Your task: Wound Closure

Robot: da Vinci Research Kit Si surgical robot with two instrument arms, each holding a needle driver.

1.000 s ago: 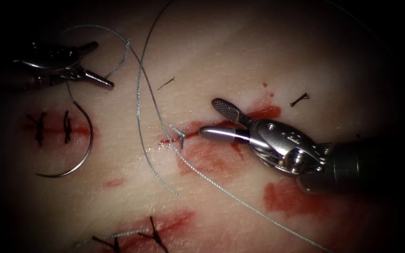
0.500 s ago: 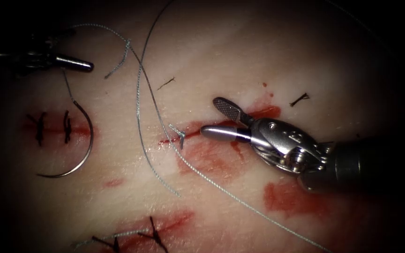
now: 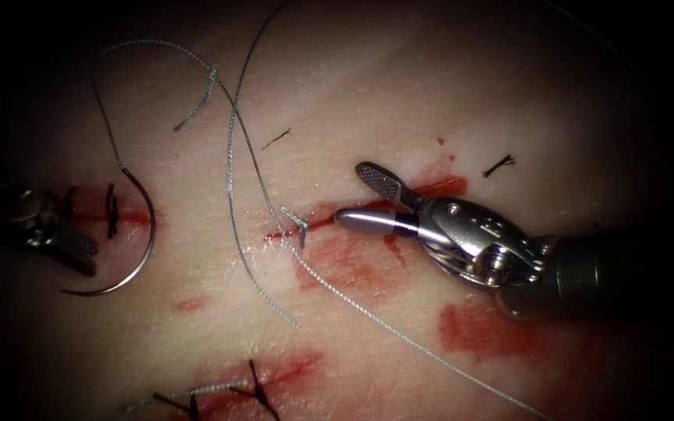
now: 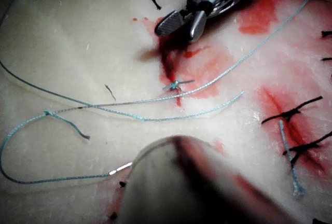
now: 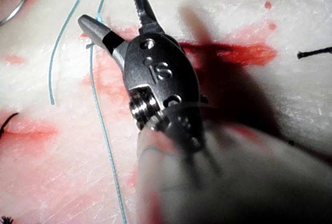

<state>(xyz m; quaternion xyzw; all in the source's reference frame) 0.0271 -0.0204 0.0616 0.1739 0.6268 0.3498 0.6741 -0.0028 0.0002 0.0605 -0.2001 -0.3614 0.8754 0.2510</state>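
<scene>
The curved needle lies flat on the tissue, left of the cut, with neither tool holding it and not in the tissue. Its thread loops up from its blunt end. My left tool sits at the far left, just beside the needle's pointed end, with nothing visibly in it. My right tool hovers over the cut, jaws open and empty, also seen in the right wrist view and the left wrist view. A knot sits on the cut's left end.
Long pale thread crosses the tissue left of the cut, and another strand runs down to the right from the knot. Older cuts with dark stitches lie left and below. Red fluid stains the tissue.
My left tool has come down from the upper left to beside the needle's pointed end. The right tool and the needle have stayed put.
</scene>
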